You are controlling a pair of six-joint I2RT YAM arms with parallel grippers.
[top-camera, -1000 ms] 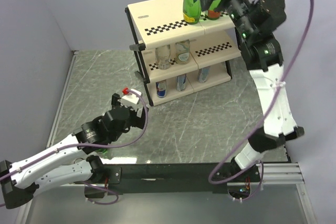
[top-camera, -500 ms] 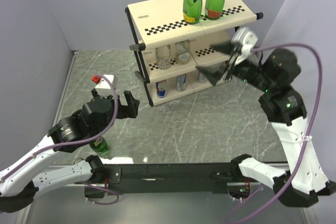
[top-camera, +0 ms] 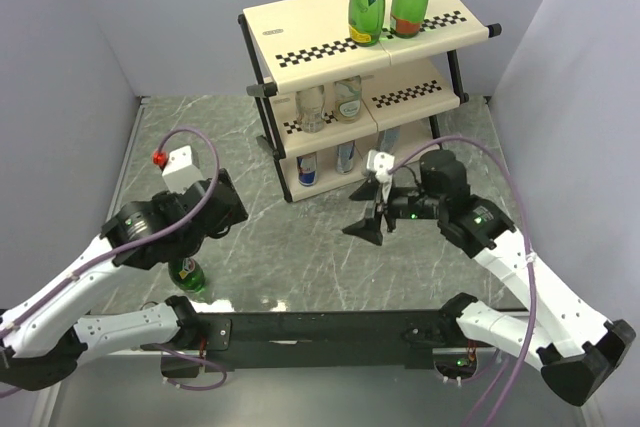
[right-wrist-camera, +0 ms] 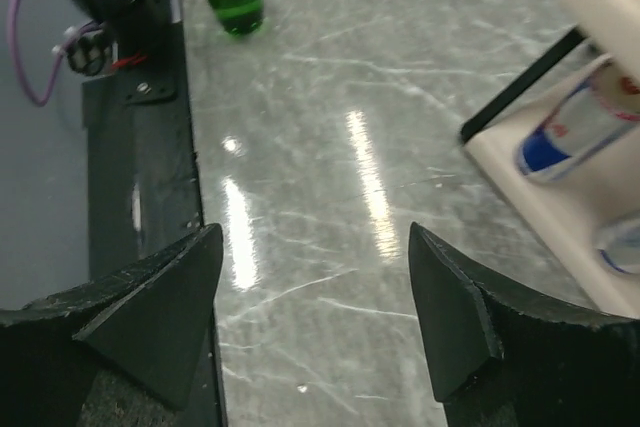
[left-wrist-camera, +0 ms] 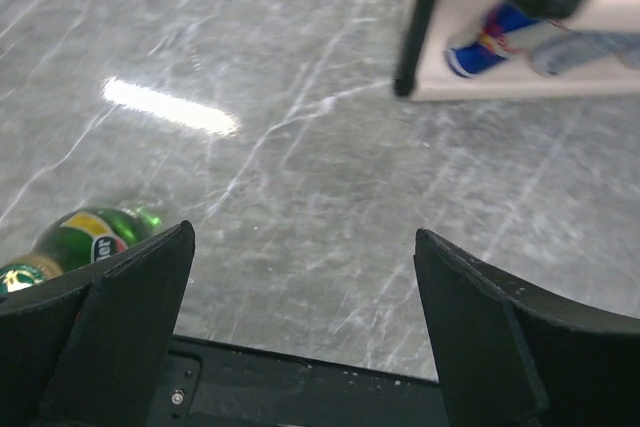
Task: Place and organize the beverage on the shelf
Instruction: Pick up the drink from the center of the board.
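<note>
Bottle beneath left arm, shelf beyond; left tool, right tool apart

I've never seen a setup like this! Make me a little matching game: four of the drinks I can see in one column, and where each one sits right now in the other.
Things:
1. pair of green bottles
2. clear bottles
3. blue-and-silver cans
4. lone green bottle

Places:
A. bottom tier of the shelf
B. on the table, not on the shelf
C. top tier
D. middle tier

Pairs: 1-C, 2-D, 3-A, 4-B
</note>
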